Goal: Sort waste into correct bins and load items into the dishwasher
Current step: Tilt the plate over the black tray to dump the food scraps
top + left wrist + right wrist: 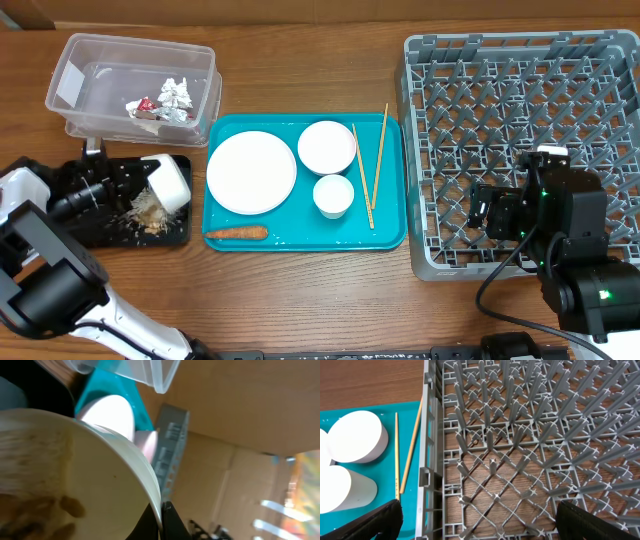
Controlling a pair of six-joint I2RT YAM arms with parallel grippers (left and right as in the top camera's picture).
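By the table's left edge the left gripper (148, 178) pinches a tipped white bowl (173, 184) over the black tray (100, 232), and the right gripper (480, 524) hangs spread wide over the grey rack (480, 90).

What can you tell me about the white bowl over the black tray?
The white bowl is round, smooth and ceramic-looking. It is tipped on its side above the black tray. The left gripper pinches its rim. Brownish residue streaks the inside, and scraps with rice lie on the tray just below its mouth.
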